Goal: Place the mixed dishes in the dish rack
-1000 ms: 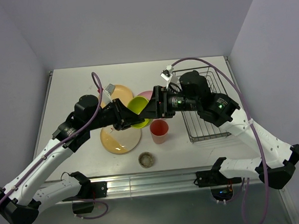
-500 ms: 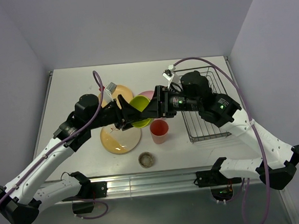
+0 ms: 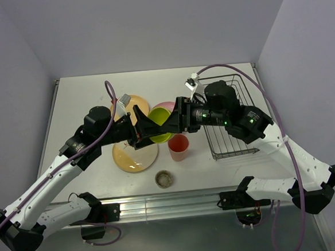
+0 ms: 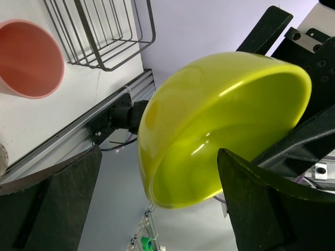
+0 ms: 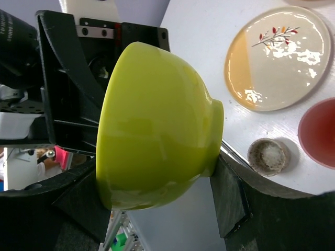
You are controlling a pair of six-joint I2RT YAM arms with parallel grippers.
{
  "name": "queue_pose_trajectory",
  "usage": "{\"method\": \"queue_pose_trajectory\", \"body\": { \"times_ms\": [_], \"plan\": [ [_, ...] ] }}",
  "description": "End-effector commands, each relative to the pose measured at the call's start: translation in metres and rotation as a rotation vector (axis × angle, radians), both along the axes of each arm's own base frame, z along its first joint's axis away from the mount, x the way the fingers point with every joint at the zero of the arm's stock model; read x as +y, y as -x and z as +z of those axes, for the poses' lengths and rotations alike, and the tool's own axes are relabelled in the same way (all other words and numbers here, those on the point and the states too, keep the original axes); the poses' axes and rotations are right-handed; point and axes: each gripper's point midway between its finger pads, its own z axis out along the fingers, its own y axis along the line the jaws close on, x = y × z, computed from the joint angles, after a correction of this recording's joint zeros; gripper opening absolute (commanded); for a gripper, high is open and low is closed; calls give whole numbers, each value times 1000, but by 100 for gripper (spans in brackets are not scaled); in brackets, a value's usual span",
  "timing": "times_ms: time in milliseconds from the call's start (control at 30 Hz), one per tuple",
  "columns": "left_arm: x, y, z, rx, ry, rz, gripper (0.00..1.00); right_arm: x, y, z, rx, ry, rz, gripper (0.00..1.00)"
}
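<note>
The lime-green bowl (image 3: 159,120) was released by the left gripper (image 3: 147,127), now spread wide, and is clamped by the right gripper (image 3: 172,123).

Robot lab cell: white table (image 3: 85,94), plain walls (image 3: 149,23), aluminium rail (image 3: 173,203).

On the right of the surface (image 3: 79,103): dish rack (image 3: 234,153). Left of its near end, close but apart: cup (image 3: 179,146). Nearer the front edge, slightly left of the cup: small bowl (image 3: 164,178). Left of the cup, partly under the left arm: front plate (image 3: 135,155). Behind that: rear left plate (image 3: 136,102), with rear plate (image 3: 165,106) to its right, both partly hidden. Over the middle, off the surface, tipped on its side: large bowl (image 3: 159,124). Sits gripped in right end effector (image 3: 170,124) coming from the right. Faces left end effector (image 3: 147,127), fingers spread to either side of it.
</note>
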Motion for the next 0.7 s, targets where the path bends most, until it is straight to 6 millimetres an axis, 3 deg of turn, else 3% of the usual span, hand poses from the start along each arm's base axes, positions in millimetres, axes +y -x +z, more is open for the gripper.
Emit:
{"method": "queue_pose_trajectory", "body": {
  "times_ms": [0,267,400,500,667],
  "plan": [
    [8,8,33,-105,64,0,99,-16,-4,5,-66,46,-50,0],
    [15,0,32,-130,38,35,99,-26,3,-7,-55,66,-62,0],
    [30,-7,33,-138,-7,110,99,-38,-1,-10,-70,124,-106,0],
    [42,-11,42,-167,-3,186,99,-58,-10,-24,-84,229,-182,0],
    [76,-19,53,-210,-87,362,99,-122,-36,-49,-100,513,-392,0]
  ]
}}
